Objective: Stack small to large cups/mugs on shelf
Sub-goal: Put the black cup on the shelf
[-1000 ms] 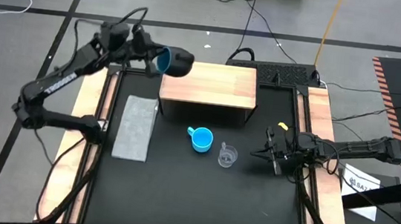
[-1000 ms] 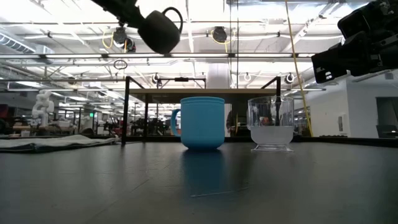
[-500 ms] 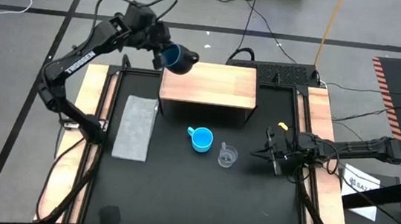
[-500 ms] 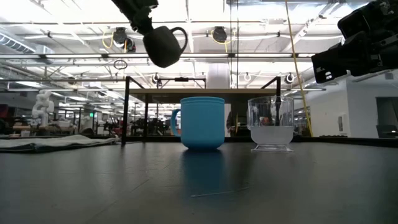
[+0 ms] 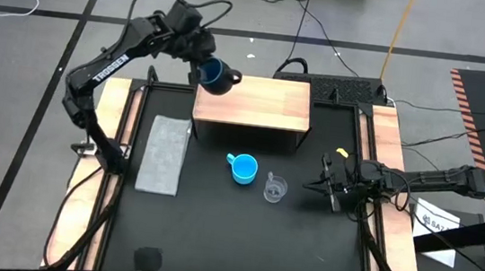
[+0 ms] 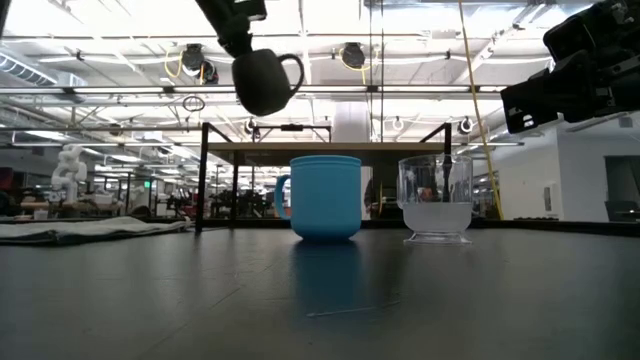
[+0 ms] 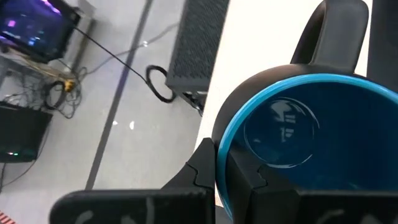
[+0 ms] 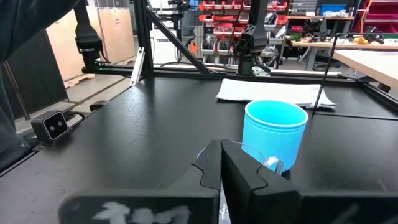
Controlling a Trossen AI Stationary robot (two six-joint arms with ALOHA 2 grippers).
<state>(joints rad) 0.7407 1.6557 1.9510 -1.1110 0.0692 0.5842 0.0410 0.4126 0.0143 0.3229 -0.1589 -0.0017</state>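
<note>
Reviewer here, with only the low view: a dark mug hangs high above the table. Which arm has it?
Observer: The left tool, shut on the rim of the navy mug.
Reviewer: Is it over the shelf?
Observer: From above, it overlaps the shelf's back-left corner.
Reviewer: And the right arm?
Observer: The right tool is shut and empty, waiting right of the clear cup.

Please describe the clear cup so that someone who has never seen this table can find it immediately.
Find the wooden shelf at the back of the black table. In front of it stand two cups side by side. The clear cup is the transparent one with a small clear handle, nearer the right gripper; the light-blue cup is opaque.
</note>
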